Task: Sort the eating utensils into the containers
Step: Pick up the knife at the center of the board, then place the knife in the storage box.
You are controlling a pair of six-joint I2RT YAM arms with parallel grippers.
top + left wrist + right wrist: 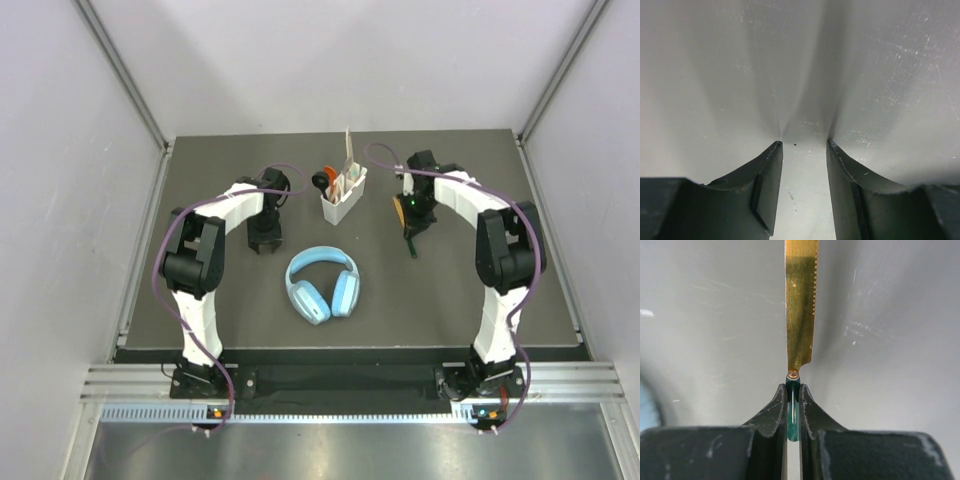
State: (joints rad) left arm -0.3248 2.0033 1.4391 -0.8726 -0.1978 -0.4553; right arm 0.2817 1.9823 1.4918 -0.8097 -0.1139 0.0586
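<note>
Holding the slim knife (pixel 801 300) with gold-coloured serrated blade and green handle, the right gripper (pixel 793 386) has its fingers pinched tight on the handle end just behind the blade. It is over the dark table (pixel 450 300), to the right of the white rectangular plastic caddy (pixel 340 210) and not touching it. Treat the knife as light, stiff and probably smooth: gripped so near one end, the long blade may pivot between the pads, so keep it aligned when lowering it into a compartment. The left gripper (pixel 805 145) hangs above the table with fingers apart, holding nothing.
</note>
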